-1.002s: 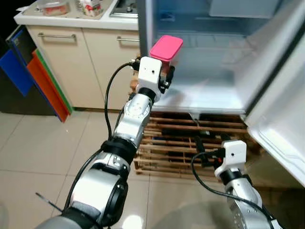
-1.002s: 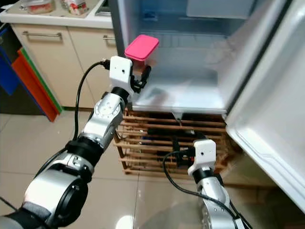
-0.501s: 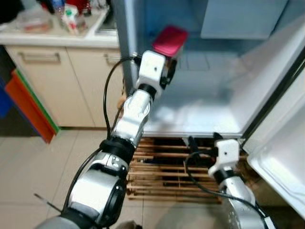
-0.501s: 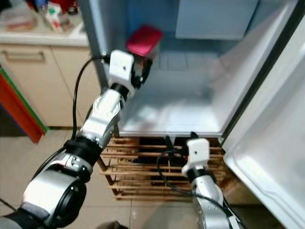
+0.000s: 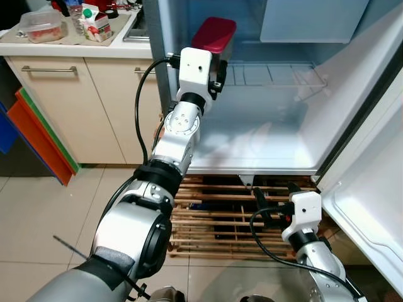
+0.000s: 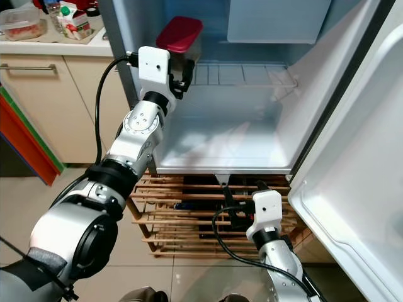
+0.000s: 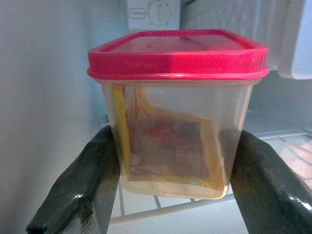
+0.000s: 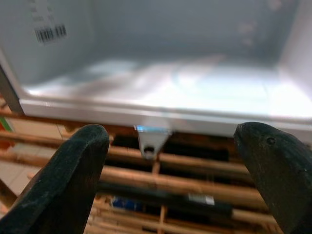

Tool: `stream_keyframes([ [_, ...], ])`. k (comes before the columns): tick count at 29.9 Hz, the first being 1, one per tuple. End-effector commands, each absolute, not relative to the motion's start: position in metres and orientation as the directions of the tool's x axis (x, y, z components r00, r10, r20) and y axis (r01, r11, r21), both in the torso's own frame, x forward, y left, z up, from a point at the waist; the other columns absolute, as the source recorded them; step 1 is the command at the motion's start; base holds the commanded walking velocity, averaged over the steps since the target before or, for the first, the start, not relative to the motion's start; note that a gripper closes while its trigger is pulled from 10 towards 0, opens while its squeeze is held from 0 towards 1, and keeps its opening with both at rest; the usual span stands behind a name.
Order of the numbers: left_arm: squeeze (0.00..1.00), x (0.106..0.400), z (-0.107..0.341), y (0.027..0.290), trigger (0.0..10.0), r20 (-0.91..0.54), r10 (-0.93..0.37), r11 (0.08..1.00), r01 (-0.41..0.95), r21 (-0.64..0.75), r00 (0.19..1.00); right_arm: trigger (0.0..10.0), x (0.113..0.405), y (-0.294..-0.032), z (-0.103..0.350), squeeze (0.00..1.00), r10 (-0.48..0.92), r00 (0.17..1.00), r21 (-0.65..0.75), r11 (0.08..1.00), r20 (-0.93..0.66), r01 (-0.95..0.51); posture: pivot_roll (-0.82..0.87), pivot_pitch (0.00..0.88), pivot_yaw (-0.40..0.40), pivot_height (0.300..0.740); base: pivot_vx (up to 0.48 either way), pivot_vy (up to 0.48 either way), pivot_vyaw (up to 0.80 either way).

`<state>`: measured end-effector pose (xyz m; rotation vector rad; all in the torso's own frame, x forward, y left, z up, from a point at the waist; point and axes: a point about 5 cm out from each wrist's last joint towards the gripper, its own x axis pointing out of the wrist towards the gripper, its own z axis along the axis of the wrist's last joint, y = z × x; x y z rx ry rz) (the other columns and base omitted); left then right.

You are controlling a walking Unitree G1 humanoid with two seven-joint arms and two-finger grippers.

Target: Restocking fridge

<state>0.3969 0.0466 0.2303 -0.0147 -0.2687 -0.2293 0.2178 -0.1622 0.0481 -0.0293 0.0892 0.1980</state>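
- Step in hand, as I read it: placing. Left gripper (image 7: 170,161) has its jaws clamped on the red-lidded container (image 7: 176,112), one finger on each side wall, and holds it up inside the open fridge (image 5: 277,126) at the near-left corner of the wire shelf (image 5: 277,74).
- Container: clear tub w/ red lid, upright, some yellowish food inside. In the left wrist view its base sits just over the shelf wires; can't tell if it's touching yet.
- In the head views the tub is at approx 11 o'clock of the fridge cavity, close to the left wall, w/ the thermostat dial (image 7: 163,9) behind it.
- Right gripper (image 8: 170,161) hangs low at 5 o'clock, jaws apart, holding nothing, pointed at the wooden rack (image 8: 161,180) under the fridge. Idle.
- Fridge floor below the shelf is bare; door (image 6: 352,207) swung open at 3 o'clock.
- Counter (image 5: 69,44) at 10 o'clock carries more stock: a carton (image 5: 94,22) and a lidded tub (image 5: 41,24).
- Next move prob calls for: ease the tub down till the base is flat on the wires, then open jaws and back straight out w/o nudging it.
- Risk: base catching between wires and tipping on release.
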Motion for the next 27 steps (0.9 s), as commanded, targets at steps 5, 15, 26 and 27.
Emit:
stream_keyframes([
  [5, 0.00, 0.397, 0.232, 0.031, 10.0, 0.237, -0.176, 0.984, 0.181, 0.005, 0.955, 10.0, 0.214, -0.169, 0.055, 0.00, 0.208, 0.973, -0.052, 0.975, -0.096, -0.214, -0.11, 0.114, 0.001, 0.740, 0.000, 0.000, 0.00],
  [15, 0.00, 0.400, 0.232, 0.021, 10.0, 0.179, -0.124, 0.991, 0.111, 0.080, 0.976, 10.0, 0.204, -0.175, 0.061, 0.00, 0.204, 0.974, -0.060, 0.976, -0.098, -0.211, -0.15, 0.118, 0.002, 0.740, 0.000, 0.000, 0.00],
  [26, 1.00, 0.404, 0.239, 0.023, 10.0, 0.170, -0.062, 0.990, 0.039, 0.135, 0.984, 10.0, 0.201, -0.174, 0.061, 0.00, 0.218, 0.969, -0.059, 0.972, -0.118, -0.226, -0.14, 0.125, -0.003, 0.740, 0.000, 0.000, 0.00],
  [27, 1.00, 0.404, 0.239, 0.023, 10.0, 0.170, -0.062, 0.990, 0.039, 0.135, 0.984, 10.0, 0.201, -0.174, 0.061, 0.00, 0.218, 0.969, -0.059, 0.972, -0.118, -0.226, -0.14, 0.125, -0.003, 0.740, 0.000, 0.000, 0.00],
])
